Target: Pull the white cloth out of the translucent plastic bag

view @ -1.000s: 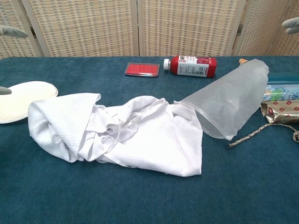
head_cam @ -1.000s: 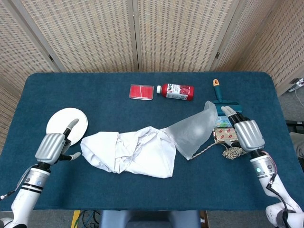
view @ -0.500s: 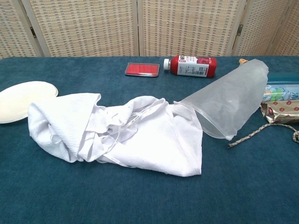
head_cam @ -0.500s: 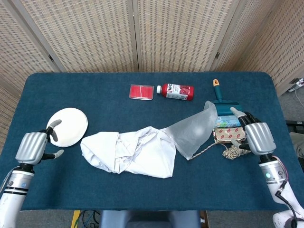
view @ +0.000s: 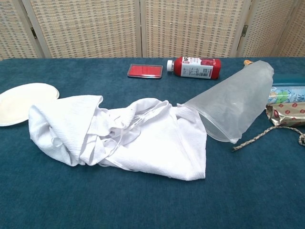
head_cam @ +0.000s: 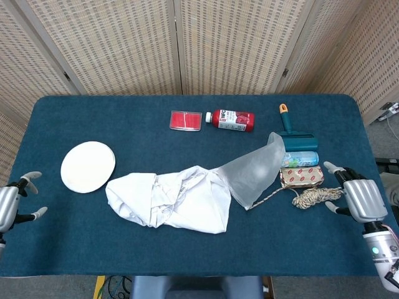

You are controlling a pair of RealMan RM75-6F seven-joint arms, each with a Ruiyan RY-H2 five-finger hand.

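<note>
Cloth [head_cam: 168, 200] lies crumpled mid-desk [head_cam: 187, 140], white, its right end touching the mouth of the translucent plastic bag [head_cam: 252, 172]; I cannot tell whether any of it sits inside. My left robot hand [head_cam: 12, 204] hangs at the desk's left edge, fingers spread, holding nothing. My right robot hand [head_cam: 361, 198] sits at the near right, fingers apart and empty, just beside a coil of rope [head_cam: 310, 198]. A white plate [head_cam: 88, 166] rests left of the cloth.
</note>
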